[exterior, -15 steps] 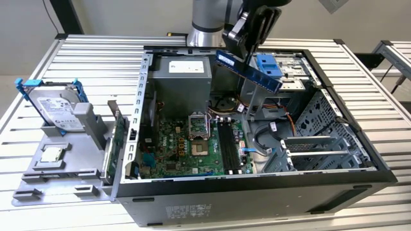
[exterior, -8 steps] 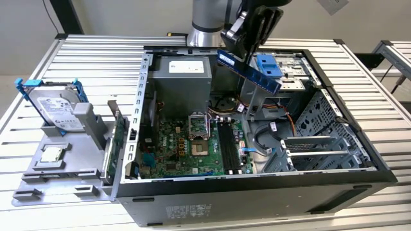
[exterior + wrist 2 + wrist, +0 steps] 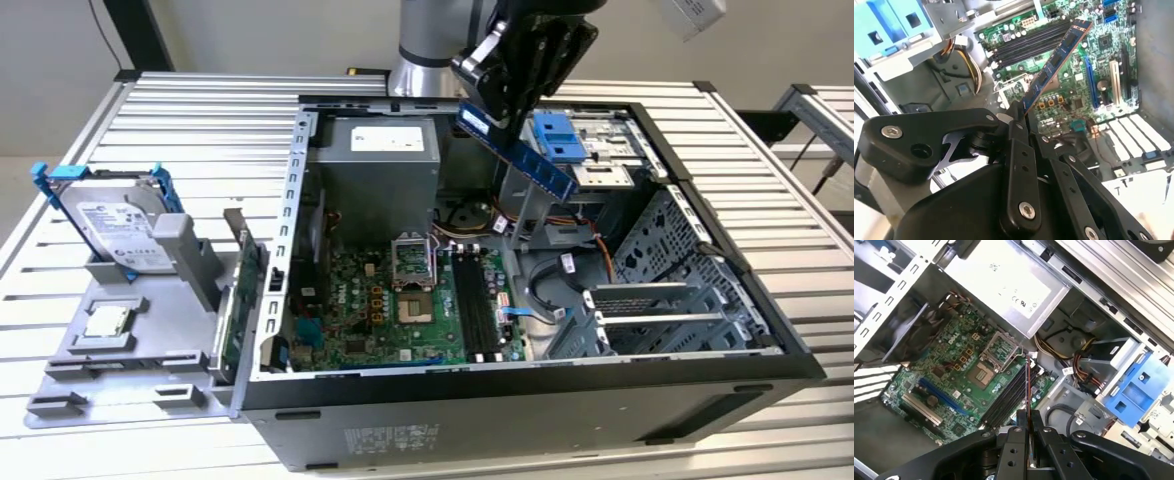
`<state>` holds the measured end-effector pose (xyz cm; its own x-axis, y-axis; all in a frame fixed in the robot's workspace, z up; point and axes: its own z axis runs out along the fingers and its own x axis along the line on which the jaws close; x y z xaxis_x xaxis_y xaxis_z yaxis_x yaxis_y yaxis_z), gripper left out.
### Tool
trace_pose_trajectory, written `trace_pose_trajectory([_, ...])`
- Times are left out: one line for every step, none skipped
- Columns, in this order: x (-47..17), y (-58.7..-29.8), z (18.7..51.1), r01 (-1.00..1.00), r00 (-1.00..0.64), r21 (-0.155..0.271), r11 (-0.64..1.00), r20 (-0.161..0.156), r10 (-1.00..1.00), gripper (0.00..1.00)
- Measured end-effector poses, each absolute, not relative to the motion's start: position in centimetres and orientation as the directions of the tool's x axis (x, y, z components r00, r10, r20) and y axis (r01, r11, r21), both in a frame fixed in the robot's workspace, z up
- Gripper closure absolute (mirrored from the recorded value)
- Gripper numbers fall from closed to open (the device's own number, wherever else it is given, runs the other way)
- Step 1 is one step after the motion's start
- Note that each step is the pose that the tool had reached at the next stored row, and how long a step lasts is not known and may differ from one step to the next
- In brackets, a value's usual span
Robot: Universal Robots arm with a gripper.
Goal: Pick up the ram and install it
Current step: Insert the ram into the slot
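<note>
While the end effector pinches the ram, both hang seemingly above the motherboard.

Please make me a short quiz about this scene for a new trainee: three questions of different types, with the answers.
1. On which side of the exterior view does the hard drive stand?
2. True or false: the ram already sits in a slot of the motherboard.
3. What does the gripper hold? A the hard drive; B the ram; C nothing.
Key: 1 left; 2 false, it is held above the board; 3 B.
</note>
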<state>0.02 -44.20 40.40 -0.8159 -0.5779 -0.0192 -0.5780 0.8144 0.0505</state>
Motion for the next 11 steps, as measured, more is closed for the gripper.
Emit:
trace_pose_trajectory([0.02,-44.2,40.4,-0.564,-0.826,0.05,0.824,-0.019,-0.563,1.0])
trace_pose_trajectory([0.02,-44.2,40.39,-0.551,-0.835,0.05,0.833,-0.019,-0.551,1.0])
trace_pose_trajectory([0.02,-44.2,40.39,-0.537,-0.844,0.05,0.842,-0.019,-0.537,1.0])
trace_pose_trajectory([0.02,-44.2,40.38,-0.522,-0.853,0.05,0.851,-0.019,-0.522,1.0])
trace_pose_trajectory([0.02,-44.2,40.36,-0.507,-0.862,0.05,0.86,-0.019,-0.507,1.0])
trace_pose_trajectory([0.02,-44.2,40.35,-0.493,-0.87,0.05,0.868,-0.019,-0.493,1.0])
trace_pose_trajectory([0.02,-44.2,40.34,-0.479,-0.878,0.049,0.877,-0.019,-0.478,1.0])
trace_pose_trajectory([0.02,-44.2,40.32,-0.463,-0.886,0.049,0.885,-0.018,-0.463,1.0])
trace_pose_trajectory([0.02,-44.2,40.31,-0.449,-0.894,0.049,0.892,-0.018,-0.449,1.0])
trace_pose_trajectory([0.02,-44.2,40.3,-0.434,-0.901,0.049,0.9,-0.018,-0.434,1.0])
trace_pose_trajectory([0.02,-44.2,40.29,-0.418,-0.909,0.049,0.907,-0.018,-0.417,1.0])
